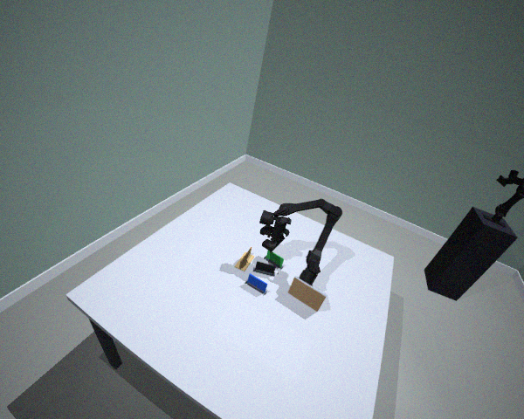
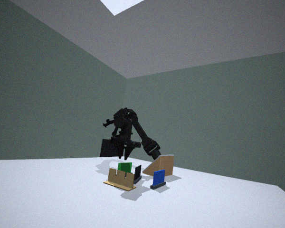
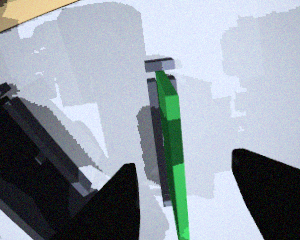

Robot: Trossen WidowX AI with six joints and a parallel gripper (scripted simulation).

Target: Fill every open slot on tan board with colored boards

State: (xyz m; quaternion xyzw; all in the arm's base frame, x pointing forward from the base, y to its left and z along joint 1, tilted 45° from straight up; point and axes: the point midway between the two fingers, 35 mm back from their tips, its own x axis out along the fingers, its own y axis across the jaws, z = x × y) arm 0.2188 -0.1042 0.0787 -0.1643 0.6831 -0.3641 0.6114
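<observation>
The green board (image 1: 276, 259) (image 2: 124, 167) (image 3: 180, 180) stands on edge in its dark holder. My gripper (image 1: 271, 249) (image 2: 122, 158) (image 3: 184, 166) points down just above it, open and empty; in the wrist view the fingertips are on either side of the board's top edge. The black board (image 1: 265, 268) (image 2: 137, 172) (image 3: 20, 160) and the blue board (image 1: 257, 282) (image 2: 159, 177) stand in their own holders. The tan board (image 1: 244, 263) (image 2: 120, 179) stands upright on its flat base, with two empty slots showing in its top edge.
A brown wedge-shaped block (image 1: 306, 293) (image 2: 166, 165) stands beside the arm's base. The black board's holder is close beside the green one. A black pedestal (image 1: 467, 257) (image 2: 108, 148) with another small arm (image 1: 517, 194) stands off the table.
</observation>
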